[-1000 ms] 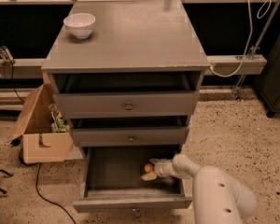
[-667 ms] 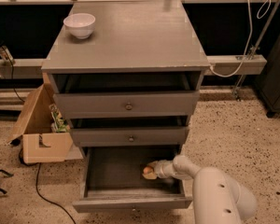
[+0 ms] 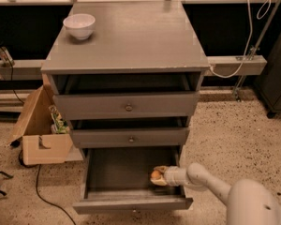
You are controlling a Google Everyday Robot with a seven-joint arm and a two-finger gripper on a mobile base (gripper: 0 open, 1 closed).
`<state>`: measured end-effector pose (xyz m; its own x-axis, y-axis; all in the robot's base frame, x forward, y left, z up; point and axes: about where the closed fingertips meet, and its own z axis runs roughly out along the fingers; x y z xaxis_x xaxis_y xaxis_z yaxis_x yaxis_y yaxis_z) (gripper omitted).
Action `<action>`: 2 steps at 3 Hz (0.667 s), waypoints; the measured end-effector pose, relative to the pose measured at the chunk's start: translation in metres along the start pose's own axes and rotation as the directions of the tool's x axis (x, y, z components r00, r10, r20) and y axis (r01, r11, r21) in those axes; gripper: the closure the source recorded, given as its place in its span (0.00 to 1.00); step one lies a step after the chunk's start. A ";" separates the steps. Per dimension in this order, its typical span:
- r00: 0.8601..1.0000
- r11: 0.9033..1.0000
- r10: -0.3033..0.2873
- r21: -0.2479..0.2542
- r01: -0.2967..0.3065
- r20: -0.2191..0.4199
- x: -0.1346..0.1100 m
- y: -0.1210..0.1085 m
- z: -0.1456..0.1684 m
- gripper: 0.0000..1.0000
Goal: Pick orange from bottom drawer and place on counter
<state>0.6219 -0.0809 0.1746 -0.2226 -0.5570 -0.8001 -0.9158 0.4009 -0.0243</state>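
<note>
The bowl [image 3: 79, 26] sits on the counter [image 3: 131, 36] at its back left corner. Below the counter the top drawer [image 3: 126, 104] and the middle drawer [image 3: 129, 137] stand ajar, and the bottom drawer [image 3: 112, 172] is pulled out furthest toward the front. Inside it, at the right side, is the orange [image 3: 155, 175], clasped by the gripper [image 3: 154, 176], which reaches in from the right. A cardboard box [image 3: 42, 142] stands on the floor left of the cabinet

Smooth claw [image 3: 157, 176] — in matte wooden drawer [image 3: 117, 168]
</note>
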 end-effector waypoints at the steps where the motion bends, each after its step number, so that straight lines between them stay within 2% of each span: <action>1: 0.989 0.996 -0.091 0.003 0.091 0.115 -0.010 0.022 -0.076 1.00; 2: 0.989 0.996 -0.091 0.001 0.092 0.115 -0.011 0.022 -0.073 1.00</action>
<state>0.5798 -0.1195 0.2270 -0.0982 -0.5037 -0.8583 -0.9319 0.3490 -0.0983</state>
